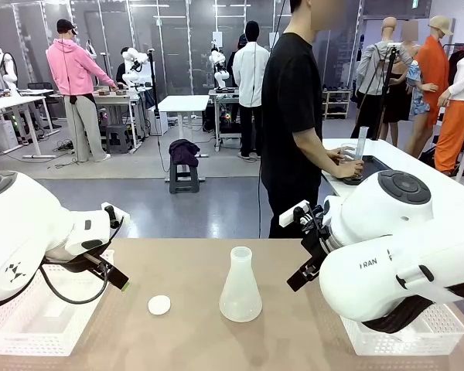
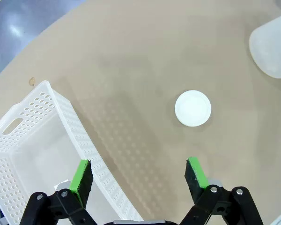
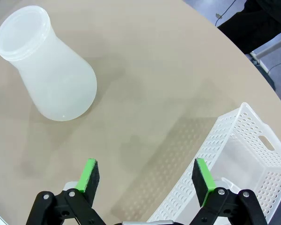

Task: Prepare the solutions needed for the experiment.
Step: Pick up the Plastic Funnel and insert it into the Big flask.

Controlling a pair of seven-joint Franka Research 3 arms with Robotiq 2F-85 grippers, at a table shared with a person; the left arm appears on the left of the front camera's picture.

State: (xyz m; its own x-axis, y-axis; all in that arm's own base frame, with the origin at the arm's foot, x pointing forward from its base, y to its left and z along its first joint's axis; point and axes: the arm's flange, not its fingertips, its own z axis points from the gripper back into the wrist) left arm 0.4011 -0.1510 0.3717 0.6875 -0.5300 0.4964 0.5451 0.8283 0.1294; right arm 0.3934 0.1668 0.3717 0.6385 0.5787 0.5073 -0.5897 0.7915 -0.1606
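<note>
A frosted translucent conical flask [image 1: 240, 287] stands upright and uncapped at the middle of the tan table; I see no solutions through its wall. It lies at the top right corner in the left wrist view [image 2: 273, 43] and at the upper left in the right wrist view [image 3: 48, 70]. A round white cap [image 1: 159, 304] lies flat to its left, just ahead of my left gripper [image 2: 138, 174]. The left gripper [image 1: 112, 272] hovers open over a basket's edge. My right gripper [image 3: 147, 176] is open too, above bare table to the right of the flask [image 1: 305, 251].
White perforated baskets sit at the near left [image 1: 31, 321] [image 2: 35, 140] and the near right [image 1: 421, 334] [image 3: 246, 150]. A person in black [image 1: 294, 116] stands beyond the far edge, hands at a side table by a tall thin cylinder [image 1: 361, 145].
</note>
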